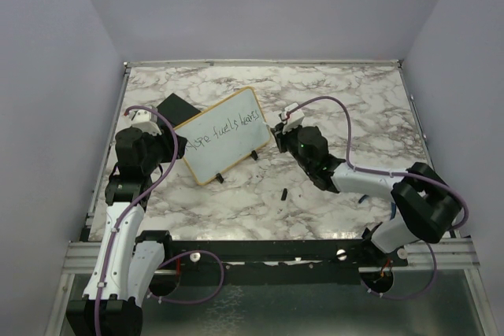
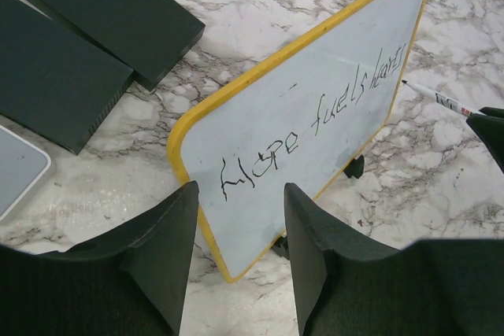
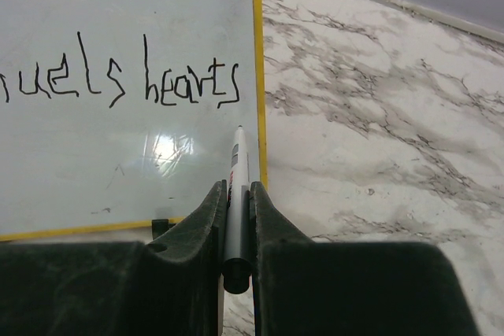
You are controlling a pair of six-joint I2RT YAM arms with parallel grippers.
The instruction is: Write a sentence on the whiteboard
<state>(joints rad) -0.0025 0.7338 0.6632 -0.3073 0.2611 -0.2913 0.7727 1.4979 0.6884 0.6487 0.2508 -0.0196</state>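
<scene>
— Holding anything, the right fingers point(image 3: 197, 230)?
— Clamped on a marker point(image 3: 238, 171), its tip by the whiteboard point(image 1: 224, 151)'s right edge, under "hearts".
— And the board?
— Standing tilted on the marble worktop point(image 1: 339, 92) between the arms; the sentence point(image 2: 315, 116) reads "Hope fuels hearts".
— And the left fingers point(image 2: 169, 234)?
— Apart, the board's near corner showing between them; whether they touch it I cannot tell. Two black blocks point(image 2: 110, 5) lie beyond.

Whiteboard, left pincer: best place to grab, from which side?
Probably the left short edge of the whiteboard's yellow frame, from the left, closing across its thin section. Propped tilted on its feet, that edge stands free of the table, clear of the sentence and the right pincer's marker.
</scene>
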